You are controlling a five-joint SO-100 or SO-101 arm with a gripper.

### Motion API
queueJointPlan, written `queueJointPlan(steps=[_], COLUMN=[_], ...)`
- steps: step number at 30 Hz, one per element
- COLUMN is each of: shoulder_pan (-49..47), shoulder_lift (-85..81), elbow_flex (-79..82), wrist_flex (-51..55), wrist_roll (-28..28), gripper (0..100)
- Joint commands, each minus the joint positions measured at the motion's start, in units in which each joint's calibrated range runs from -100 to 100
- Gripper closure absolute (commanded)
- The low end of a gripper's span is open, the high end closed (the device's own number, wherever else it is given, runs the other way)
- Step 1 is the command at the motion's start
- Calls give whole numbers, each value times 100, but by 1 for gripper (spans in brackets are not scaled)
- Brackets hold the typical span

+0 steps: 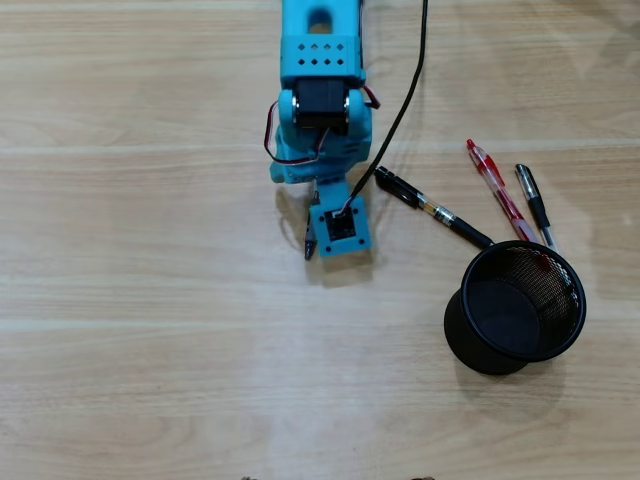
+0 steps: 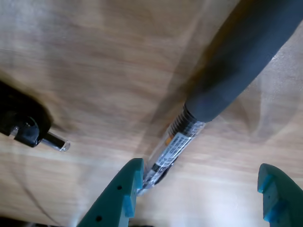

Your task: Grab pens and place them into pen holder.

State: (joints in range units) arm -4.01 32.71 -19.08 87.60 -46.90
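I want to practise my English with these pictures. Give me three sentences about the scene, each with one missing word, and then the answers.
1. In the overhead view, the translucent pen lying between the black pen and the silver-tipped pen is coloured ___.
2. The round mesh pen holder beside them is ___ in colour.
3. In the wrist view, the pincer has its jaws ___, with the grey-grip pen lying on the table between them.

Missing words: red; black; open.
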Motion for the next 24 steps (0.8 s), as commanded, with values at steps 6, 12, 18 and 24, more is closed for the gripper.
queueJointPlan(steps=[6,12,18,24], shoulder_pan=[-51,46,288,377], shoulder_lift=[211,245,-34,-1758], elbow_flex=[-233,-233,-469,-1447], wrist_flex=[-745,-745,-685,-771], wrist_roll=[22,16,16,351], gripper=[74,100,98,98])
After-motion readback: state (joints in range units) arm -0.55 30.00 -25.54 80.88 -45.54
